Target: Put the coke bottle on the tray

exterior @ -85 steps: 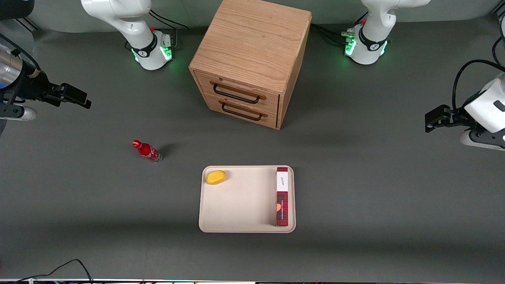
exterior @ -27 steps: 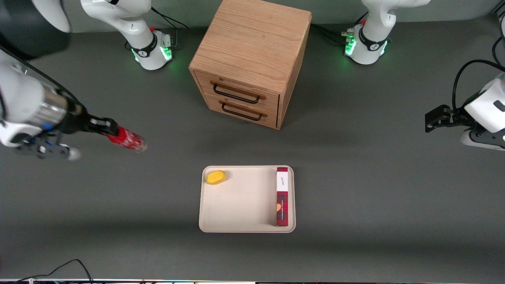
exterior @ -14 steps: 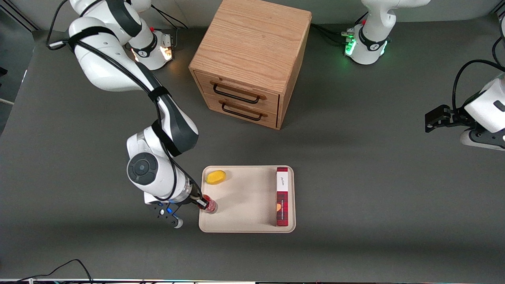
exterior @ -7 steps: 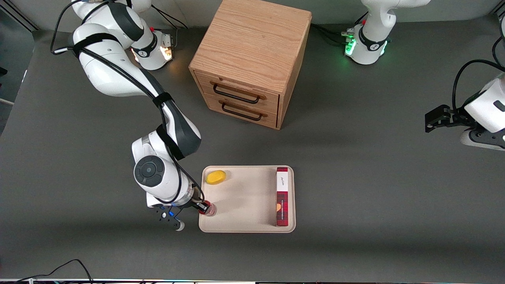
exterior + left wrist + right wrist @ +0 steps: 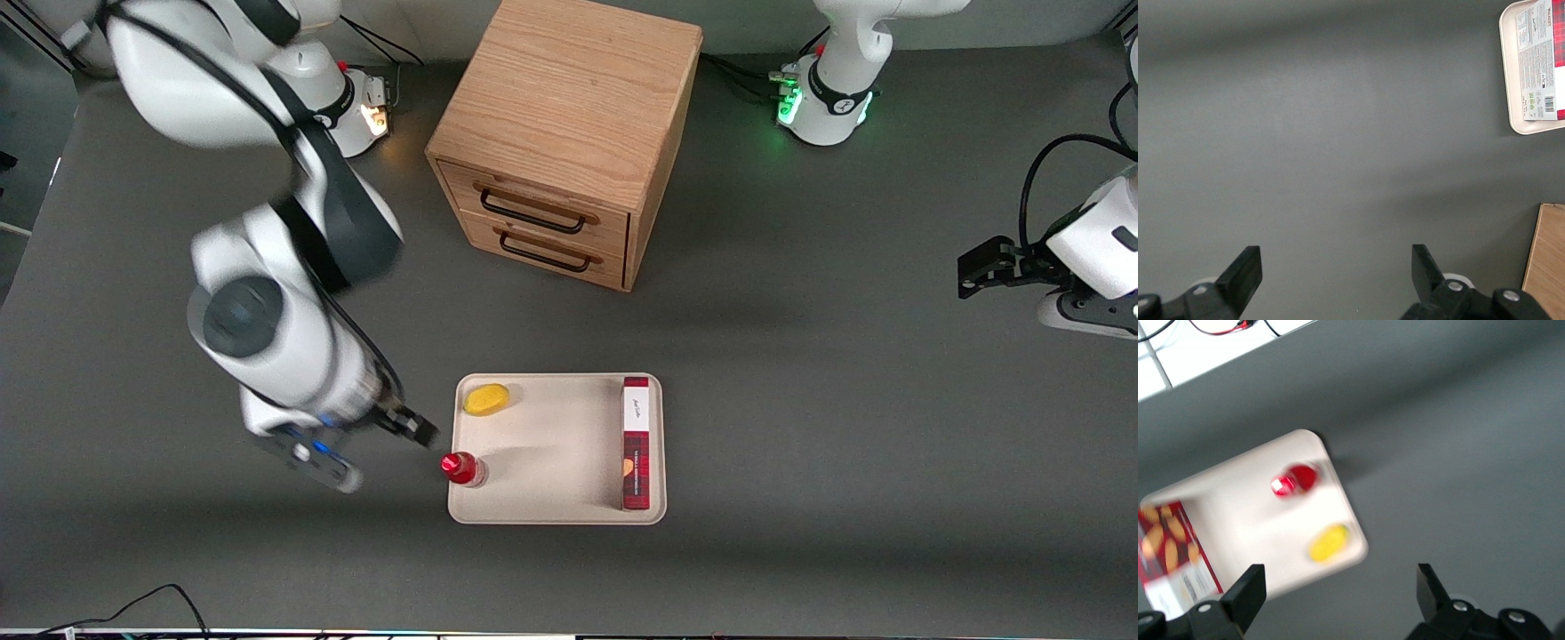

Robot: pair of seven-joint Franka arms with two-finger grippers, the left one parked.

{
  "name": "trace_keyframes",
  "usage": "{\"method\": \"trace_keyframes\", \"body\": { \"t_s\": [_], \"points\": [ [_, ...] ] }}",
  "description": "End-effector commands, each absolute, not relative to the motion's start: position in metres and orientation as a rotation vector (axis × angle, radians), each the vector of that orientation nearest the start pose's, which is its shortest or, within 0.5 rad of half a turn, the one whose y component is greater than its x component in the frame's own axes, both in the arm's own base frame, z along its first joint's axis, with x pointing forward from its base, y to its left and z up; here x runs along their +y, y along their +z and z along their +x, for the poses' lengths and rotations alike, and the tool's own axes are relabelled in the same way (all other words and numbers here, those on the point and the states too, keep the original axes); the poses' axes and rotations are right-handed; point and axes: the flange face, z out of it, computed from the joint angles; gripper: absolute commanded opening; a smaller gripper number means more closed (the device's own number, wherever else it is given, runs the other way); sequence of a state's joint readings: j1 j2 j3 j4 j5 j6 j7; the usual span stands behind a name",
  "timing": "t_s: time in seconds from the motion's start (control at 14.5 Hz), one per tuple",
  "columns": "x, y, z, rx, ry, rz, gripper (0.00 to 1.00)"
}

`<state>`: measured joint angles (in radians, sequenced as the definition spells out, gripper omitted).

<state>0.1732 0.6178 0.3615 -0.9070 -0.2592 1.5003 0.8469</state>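
Note:
The coke bottle (image 5: 464, 468) stands upright on the cream tray (image 5: 551, 453), at the tray's edge nearest the working arm and near the corner closest to the front camera. It also shows in the right wrist view (image 5: 1294, 481), on the tray (image 5: 1245, 520). My right gripper (image 5: 416, 429) is open and empty, raised above the table just outside the tray's edge, a little farther from the front camera than the bottle and apart from it. In the right wrist view the gripper (image 5: 1338, 597) holds nothing between its spread fingers.
A yellow lemon (image 5: 487, 399) and a long red plaid box (image 5: 636, 443) lie on the tray. A wooden drawer cabinet (image 5: 560, 133) stands farther from the front camera. A cable (image 5: 133, 604) lies at the table's near edge.
The gripper carried the bottle from the table to the tray, set it upright there, let go and has risen away from it.

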Motion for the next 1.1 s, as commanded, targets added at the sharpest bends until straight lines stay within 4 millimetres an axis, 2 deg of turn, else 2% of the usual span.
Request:
{"method": "trace_keyframes", "body": {
  "t_s": [0.0,0.07,0.14,0.28,0.41,0.48,0.69,0.76,1.03],
  "points": [
    [0.205,0.645,0.583,0.407,0.017,-3.246,1.0],
    [0.184,0.665,0.562,0.367,0.033,-3.238,1.0],
    [0.161,0.675,0.542,0.301,0.06,-3.236,1.0],
    [0.092,0.691,0.507,0.265,0.091,-3.187,1.0],
    [0.04,0.682,0.478,0.242,0.099,-3.119,1.0],
    [0.025,0.671,0.465,0.225,0.079,-3.114,1.0],
    [0.018,0.626,0.445,0.245,0.035,-3.112,1.0],
    [0.018,0.624,0.446,0.24,0.04,-3.112,1.0],
    [0.024,0.642,0.462,0.253,0.008,-3.106,1.0]
  ]
}}
